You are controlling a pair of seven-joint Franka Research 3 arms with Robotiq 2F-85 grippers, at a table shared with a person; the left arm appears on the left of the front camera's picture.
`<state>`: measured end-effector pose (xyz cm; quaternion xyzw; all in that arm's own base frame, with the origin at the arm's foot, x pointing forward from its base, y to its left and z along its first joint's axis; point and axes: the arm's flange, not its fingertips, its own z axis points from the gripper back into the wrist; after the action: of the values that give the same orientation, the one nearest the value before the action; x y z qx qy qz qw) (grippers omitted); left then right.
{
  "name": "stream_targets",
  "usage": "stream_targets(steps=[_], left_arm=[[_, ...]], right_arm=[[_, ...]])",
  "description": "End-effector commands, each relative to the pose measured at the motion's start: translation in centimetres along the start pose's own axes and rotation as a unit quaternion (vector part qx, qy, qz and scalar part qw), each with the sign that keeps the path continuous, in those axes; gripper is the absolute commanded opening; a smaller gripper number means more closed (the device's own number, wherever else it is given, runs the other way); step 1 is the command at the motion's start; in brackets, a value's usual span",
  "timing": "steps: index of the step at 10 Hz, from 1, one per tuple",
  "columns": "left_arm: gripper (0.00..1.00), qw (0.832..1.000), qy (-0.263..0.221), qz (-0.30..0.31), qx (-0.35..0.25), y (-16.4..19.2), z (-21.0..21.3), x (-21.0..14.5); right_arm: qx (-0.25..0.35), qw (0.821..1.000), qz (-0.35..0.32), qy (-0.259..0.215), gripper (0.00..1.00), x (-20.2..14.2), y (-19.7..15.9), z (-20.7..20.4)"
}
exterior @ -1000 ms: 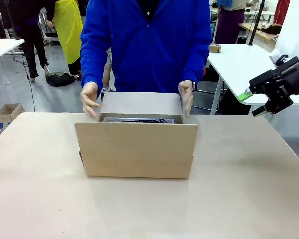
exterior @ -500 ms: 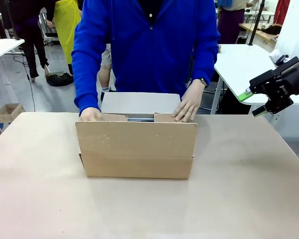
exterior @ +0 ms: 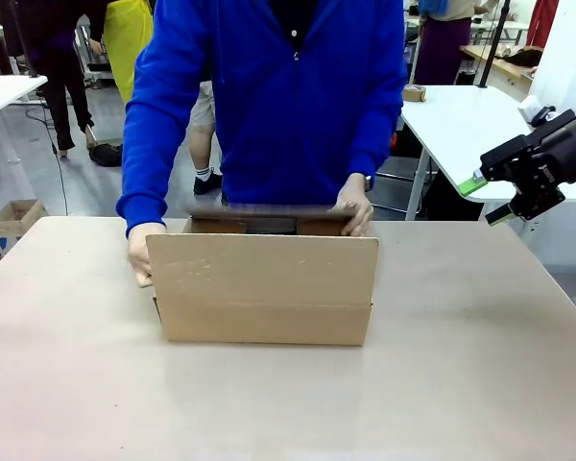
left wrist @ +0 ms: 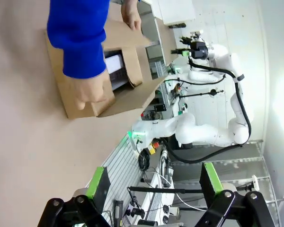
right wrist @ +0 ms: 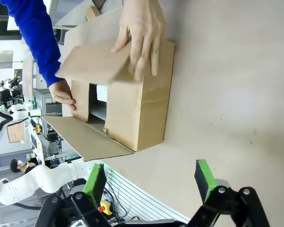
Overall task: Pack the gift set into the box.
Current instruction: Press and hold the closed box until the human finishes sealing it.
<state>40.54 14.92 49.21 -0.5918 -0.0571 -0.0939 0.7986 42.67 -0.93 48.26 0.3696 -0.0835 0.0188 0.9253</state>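
Note:
The box (exterior: 264,288) stands mid-table with its near flap upright. A person in a blue top leans over it, one hand (exterior: 139,252) at its left end and the other hand (exterior: 351,209) pressing the far flap down. In the left wrist view the box (left wrist: 132,97) shows a strip of the pale gift set (left wrist: 114,63) inside. The right wrist view looks into the box (right wrist: 142,111) through a gap, where the gift set (right wrist: 101,92) lies. My right gripper (exterior: 482,200) hangs open off the table's far right. Both wrist views show my own grippers open and holding nothing: left gripper (left wrist: 154,179), right gripper (right wrist: 149,175).
Bare tabletop (exterior: 461,365) surrounds the box on the near side and to both sides. A white table (exterior: 461,120) stands behind at the right. A small brown carton (exterior: 14,213) sits on the floor at far left. Other people stand in the background.
The person folded the side flaps in, then brought the far flap down; the gift set no longer shows from the front. One hand moved to the box's left end. The right gripper held still.

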Motion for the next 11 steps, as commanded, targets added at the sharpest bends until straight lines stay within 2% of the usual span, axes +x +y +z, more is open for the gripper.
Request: stream_targets(steps=[1,2,3,4,11], left_arm=[[1.00,0.996,-0.066,0.003,0.051,-0.5,-0.4,-0.3],[1.00,0.993,-0.092,0.012,0.076,-0.2,-0.5,-0.2],[1.00,0.993,-0.091,0.001,0.072,-0.4,-0.8,0.0],[1.00,0.997,-0.052,-0.002,0.051,0.3,0.9,0.3],[1.00,0.997,-0.052,-0.002,0.051,0.3,0.9,0.3]], right_arm=[[0.000,1.000,0.007,0.003,1.00,0.0,-0.2,0.2],[0.000,1.000,0.007,0.003,1.00,0.0,-0.2,0.2],[0.000,1.000,0.007,0.003,1.00,0.0,-0.2,0.2],[0.000,1.000,0.007,0.003,1.00,0.0,-0.2,0.2],[0.000,1.000,0.007,0.003,1.00,0.0,-0.2,0.2]])
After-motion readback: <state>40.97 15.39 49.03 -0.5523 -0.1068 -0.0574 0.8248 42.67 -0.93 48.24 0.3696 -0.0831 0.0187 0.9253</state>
